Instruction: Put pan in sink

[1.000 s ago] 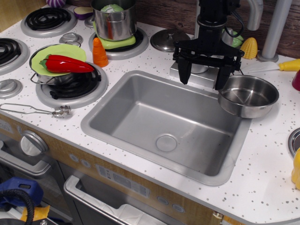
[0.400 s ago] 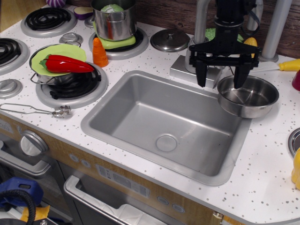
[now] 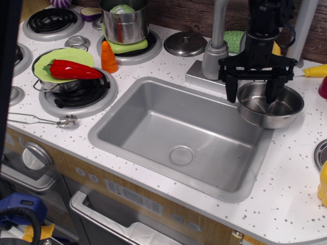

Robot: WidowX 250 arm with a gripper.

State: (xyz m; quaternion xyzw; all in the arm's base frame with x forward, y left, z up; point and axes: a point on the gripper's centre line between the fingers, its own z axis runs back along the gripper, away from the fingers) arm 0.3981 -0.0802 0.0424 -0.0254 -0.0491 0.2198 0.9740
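Observation:
The pan (image 3: 273, 108) is a small shiny steel bowl-like pan sitting on the counter at the sink's back right corner, overhanging the rim. The sink (image 3: 153, 122) is a grey metal basin with a round drain, set in the white speckled counter. My gripper (image 3: 251, 95) is open and hangs over the pan's left side. One finger (image 3: 231, 91) is outside the pan's left rim and the other finger (image 3: 271, 91) is over its inside. It holds nothing.
The faucet (image 3: 214, 48) stands just left of the gripper. A steel lid (image 3: 185, 44), an orange carrot (image 3: 108, 57), a tall pot with vegetables (image 3: 124, 21) and a dark pan with green plate and red pepper (image 3: 69, 69) are on the left. Tongs (image 3: 41, 120) lie front left.
The gripper has moved right, from behind the sink's back edge to over the pan's left rim, and slightly lower. The pan has not moved.

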